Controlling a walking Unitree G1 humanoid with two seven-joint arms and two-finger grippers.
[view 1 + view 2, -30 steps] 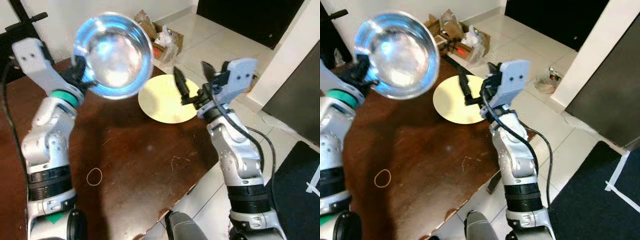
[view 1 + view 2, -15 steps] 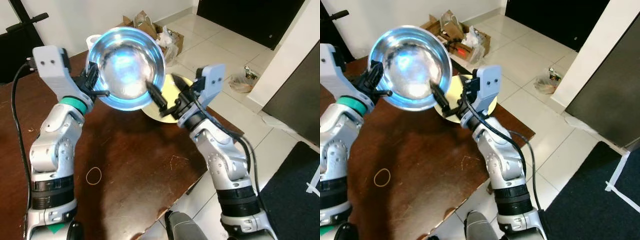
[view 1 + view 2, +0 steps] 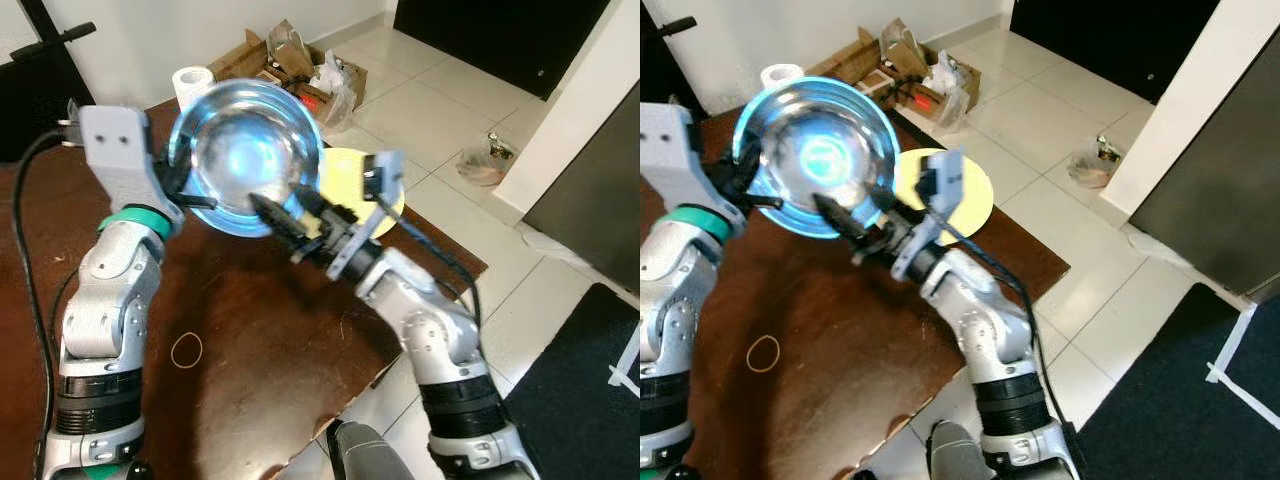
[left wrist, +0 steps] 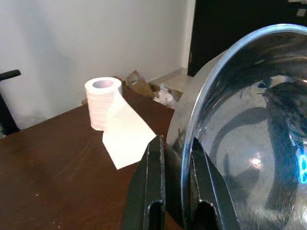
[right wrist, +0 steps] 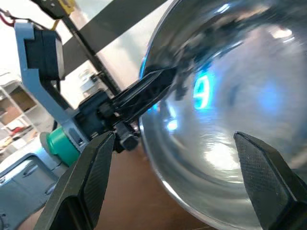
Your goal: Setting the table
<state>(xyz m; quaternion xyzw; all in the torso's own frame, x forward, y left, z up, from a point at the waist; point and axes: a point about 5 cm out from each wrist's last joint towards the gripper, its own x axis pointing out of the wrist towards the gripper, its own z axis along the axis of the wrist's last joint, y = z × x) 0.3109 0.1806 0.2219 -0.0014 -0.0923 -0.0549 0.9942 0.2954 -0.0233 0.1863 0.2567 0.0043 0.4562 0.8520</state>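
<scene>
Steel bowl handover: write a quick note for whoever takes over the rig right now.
Left gripper: shut on the rim of the steel bowl, held tilted in the air above the brown table.
Right gripper: open, fingers at the bowl's lower edge, not gripping.
Yellow placemat: flat at the table's far corner, bare. Paper roll stands behind.
Done: bowl lifted.
Left: set the bowl down, probably on the placemat.

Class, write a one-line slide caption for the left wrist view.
Left gripper pinching the steel bowl by its rim above the dark table.
</scene>
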